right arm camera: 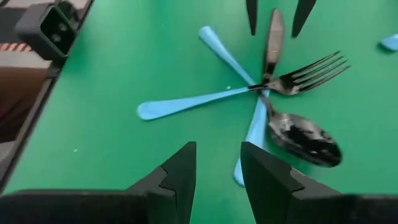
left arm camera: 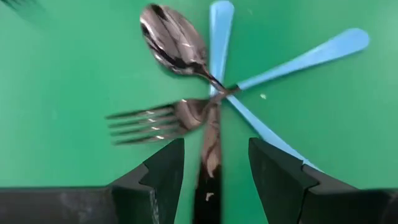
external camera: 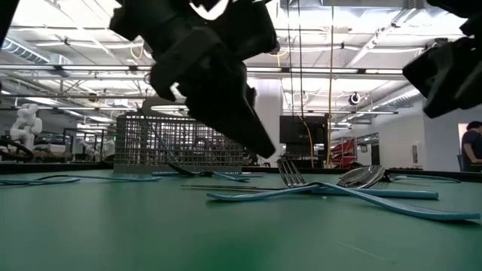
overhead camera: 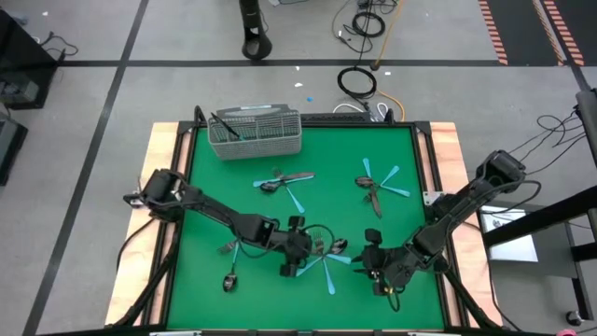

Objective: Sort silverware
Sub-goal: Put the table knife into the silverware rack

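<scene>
While cutlery point(overhead camera: 322, 254) litters table, basket point(overhead camera: 256, 132) holding one dark utensil point(overhead camera: 227, 125)

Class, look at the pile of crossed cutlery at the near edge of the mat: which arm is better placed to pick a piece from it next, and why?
Probably the left. The left gripper is open and straddles the dark knife blade in the pile, while the right gripper sits back from it over bare mat.

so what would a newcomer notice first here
The left gripper, fingers open astride a dark knife blade in the crossed pile of blue-handled cutlery at the green table's near edge. The right gripper is just beside that pile, empty. The mesh basket sits at the far edge.
</scene>
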Action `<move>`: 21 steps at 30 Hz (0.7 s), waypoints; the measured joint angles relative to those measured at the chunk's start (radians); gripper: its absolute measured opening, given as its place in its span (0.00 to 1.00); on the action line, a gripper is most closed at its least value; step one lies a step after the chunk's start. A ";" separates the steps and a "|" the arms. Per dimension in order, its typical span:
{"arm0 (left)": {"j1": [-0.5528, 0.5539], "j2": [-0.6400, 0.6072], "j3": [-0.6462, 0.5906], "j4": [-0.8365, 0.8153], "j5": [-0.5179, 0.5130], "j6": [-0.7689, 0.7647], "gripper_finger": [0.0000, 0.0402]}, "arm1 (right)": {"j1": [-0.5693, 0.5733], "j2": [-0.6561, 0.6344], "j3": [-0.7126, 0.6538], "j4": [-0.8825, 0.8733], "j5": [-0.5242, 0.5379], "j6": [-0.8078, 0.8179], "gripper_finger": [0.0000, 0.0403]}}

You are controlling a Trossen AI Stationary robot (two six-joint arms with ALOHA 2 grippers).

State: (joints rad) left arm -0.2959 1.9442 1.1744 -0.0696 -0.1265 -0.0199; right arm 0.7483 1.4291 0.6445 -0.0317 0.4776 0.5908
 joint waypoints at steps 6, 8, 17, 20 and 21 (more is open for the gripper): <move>0.034 0.000 0.000 0.016 0.056 -0.041 0.45 | 0.000 0.006 0.000 0.005 0.046 -0.002 0.29; 0.035 0.010 0.000 0.039 0.068 -0.045 0.45 | 0.000 0.006 0.000 0.005 0.046 -0.020 0.29; 0.012 0.103 0.001 0.088 0.071 -0.052 0.39 | 0.000 0.006 0.000 0.005 0.047 -0.042 0.29; 0.013 0.110 0.001 0.116 0.071 -0.052 0.39 | 0.000 0.006 0.000 0.005 0.049 -0.044 0.29; 0.013 0.110 0.001 0.116 0.071 -0.051 0.39 | -0.001 0.006 0.000 0.005 0.049 -0.045 0.29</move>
State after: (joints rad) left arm -0.2829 2.0544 1.1751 0.0467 -0.0555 -0.0712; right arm 0.7475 1.4353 0.6445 -0.0266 0.5266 0.5461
